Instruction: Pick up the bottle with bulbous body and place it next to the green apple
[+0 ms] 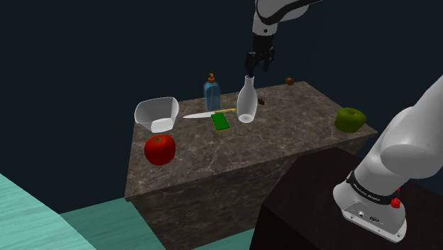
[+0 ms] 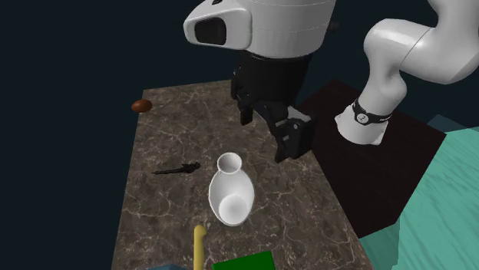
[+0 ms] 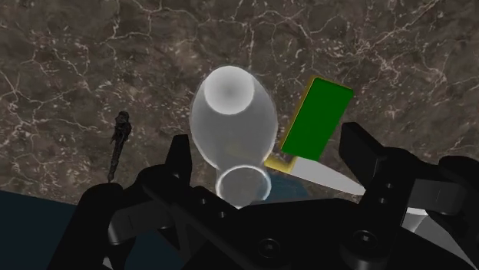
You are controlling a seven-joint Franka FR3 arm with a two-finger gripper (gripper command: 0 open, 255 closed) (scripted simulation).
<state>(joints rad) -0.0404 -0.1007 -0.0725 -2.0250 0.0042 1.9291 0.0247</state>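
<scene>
A pale white bottle with a bulbous body (image 1: 246,103) stands upright on the dark marble counter (image 1: 298,131). My black gripper (image 1: 259,62) hangs open just above its neck and touches nothing. From the second exterior view, the gripper (image 2: 269,130) is over the counter just behind the bottle (image 2: 230,195). Along the hand, the bottle (image 3: 232,115) rises toward the gripper (image 3: 270,165), its round mouth between the spread fingers (image 3: 180,165), nearer one of them. The green apple (image 1: 350,119) lies at the counter's edge on the shoulder view's right.
Beside the bottle lie a green sponge (image 1: 221,121) and a knife (image 1: 202,114). A blue bottle (image 1: 211,92), a white bowl (image 1: 157,113) and a red tomato (image 1: 160,149) sit toward the shoulder view's left. A small brown object (image 1: 290,81) rests at the far edge.
</scene>
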